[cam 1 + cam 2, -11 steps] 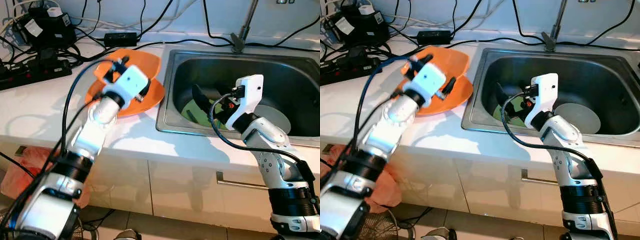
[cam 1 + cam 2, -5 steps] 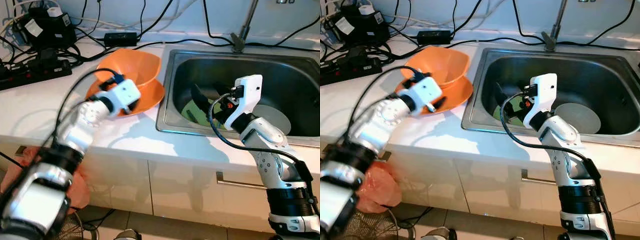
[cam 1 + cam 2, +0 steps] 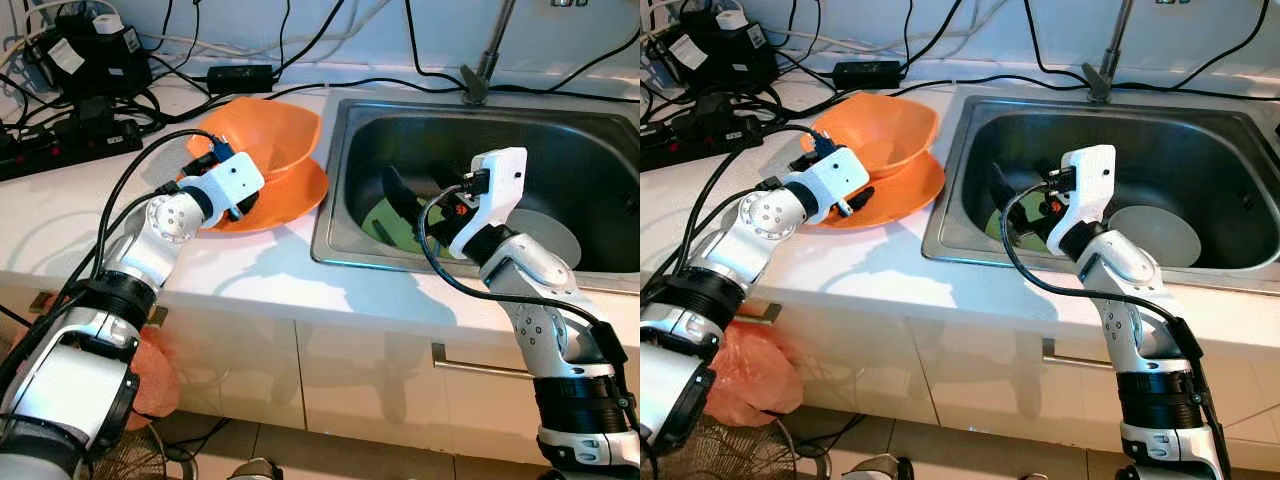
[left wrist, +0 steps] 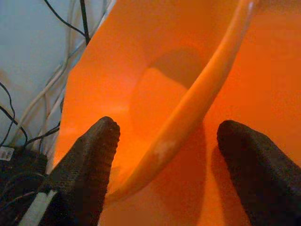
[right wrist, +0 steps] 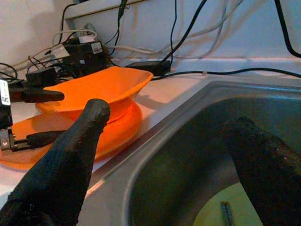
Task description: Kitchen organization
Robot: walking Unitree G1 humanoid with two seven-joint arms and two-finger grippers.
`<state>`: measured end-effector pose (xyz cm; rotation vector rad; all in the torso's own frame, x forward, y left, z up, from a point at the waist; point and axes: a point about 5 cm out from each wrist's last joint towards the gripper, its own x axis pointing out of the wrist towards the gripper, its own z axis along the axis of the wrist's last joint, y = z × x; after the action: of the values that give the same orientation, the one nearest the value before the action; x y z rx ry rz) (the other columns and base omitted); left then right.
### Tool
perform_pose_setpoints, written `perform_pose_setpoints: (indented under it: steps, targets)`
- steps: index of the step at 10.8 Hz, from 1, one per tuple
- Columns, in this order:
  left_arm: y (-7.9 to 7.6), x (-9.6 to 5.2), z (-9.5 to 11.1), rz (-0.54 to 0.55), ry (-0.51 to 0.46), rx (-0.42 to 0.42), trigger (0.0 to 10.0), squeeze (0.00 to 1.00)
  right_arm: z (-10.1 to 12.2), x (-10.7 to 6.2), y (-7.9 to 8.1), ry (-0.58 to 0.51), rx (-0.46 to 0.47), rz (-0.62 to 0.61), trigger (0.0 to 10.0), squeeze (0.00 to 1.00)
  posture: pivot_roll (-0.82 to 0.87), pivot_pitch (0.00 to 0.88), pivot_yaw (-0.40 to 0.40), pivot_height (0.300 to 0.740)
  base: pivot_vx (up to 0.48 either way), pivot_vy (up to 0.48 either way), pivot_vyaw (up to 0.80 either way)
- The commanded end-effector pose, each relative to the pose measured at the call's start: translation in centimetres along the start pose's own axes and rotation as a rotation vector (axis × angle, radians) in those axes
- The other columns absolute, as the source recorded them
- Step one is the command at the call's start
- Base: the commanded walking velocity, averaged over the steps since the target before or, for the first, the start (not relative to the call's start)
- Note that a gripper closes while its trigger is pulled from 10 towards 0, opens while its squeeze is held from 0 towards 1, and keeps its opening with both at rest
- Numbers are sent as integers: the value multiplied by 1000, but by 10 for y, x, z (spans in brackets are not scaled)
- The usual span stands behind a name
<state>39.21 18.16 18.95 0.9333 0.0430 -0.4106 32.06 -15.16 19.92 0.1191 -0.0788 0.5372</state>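
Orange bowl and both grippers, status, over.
Left gripper open, fingers straddling orange bowl rim. Bowl sits on orange plate, countertop. Right gripper open, above sink over green plate. Cables behind the bowl.

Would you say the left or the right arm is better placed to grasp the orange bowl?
Left: the left gripper is open astride the orange bowl rim; the right gripper hangs over the sink.

Cables point(image 3: 90, 120) (tangled) crowd counter point(image 3: 60, 220) rear.

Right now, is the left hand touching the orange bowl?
Cannot tell. In the left wrist view the open left hand straddles the orange bowl rim, its fingers on either side, but neither contact nor gap shows plainly.
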Motion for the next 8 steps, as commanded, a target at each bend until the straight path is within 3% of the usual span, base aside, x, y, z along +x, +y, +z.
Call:
perform_pose_setpoints:
  steps: [1, 8]
  targets:
    - [4, 0, -2, -5, 6, 0, 0, 0, 2, -2, 0, -7, 6, -4, 10000, 0, 54, 60, 60, 740, 0, 0, 0]
    - [-7, 3, 5, 32, -77, -35, 0, 0, 0, -3, 1, -1, 37, 5, 10000, 0, 56, 58, 58, 740, 0, 0, 0]
